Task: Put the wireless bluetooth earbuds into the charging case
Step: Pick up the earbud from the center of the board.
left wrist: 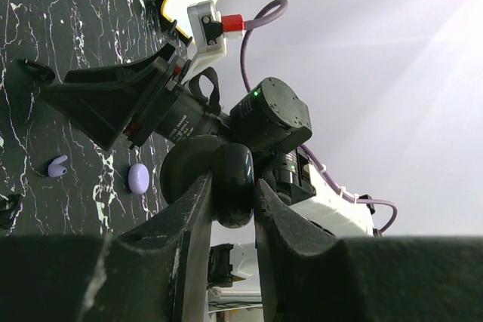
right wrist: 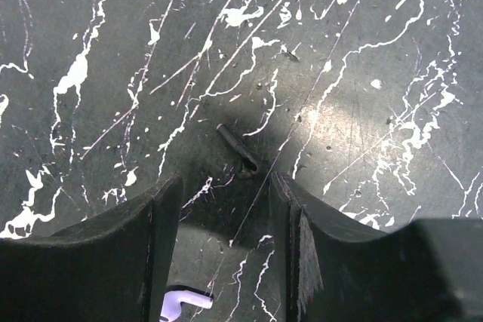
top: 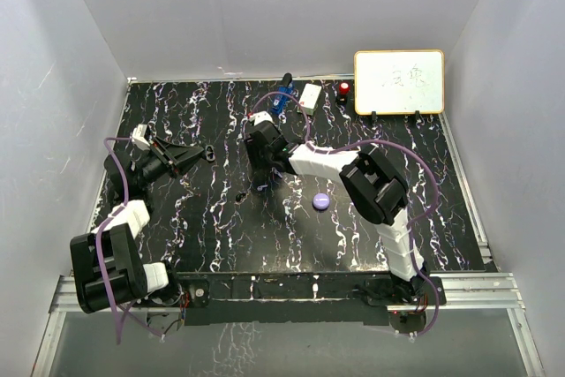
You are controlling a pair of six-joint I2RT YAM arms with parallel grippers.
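Note:
My left gripper (left wrist: 232, 190) is shut on a glossy black round charging case (left wrist: 235, 179), held up off the table at the left (top: 207, 154). My right gripper (right wrist: 225, 186) points down at the marbled table with its jaws open and nothing between them. A black earbud (right wrist: 243, 154) lies on the table just ahead of its fingertips. A lavender earbud (right wrist: 181, 304) lies on the table further back, low between the fingers; the left wrist view also shows a lavender earbud (left wrist: 56, 166). In the top view the right gripper (top: 262, 184) is near the table's middle.
A lavender round puck (top: 321, 201) lies right of the right gripper. At the back stand a whiteboard (top: 399, 82), a blue gadget (top: 281, 99), a white box (top: 310, 95) and a red item (top: 343, 90). Small black bits (top: 240, 193) lie left of the right gripper.

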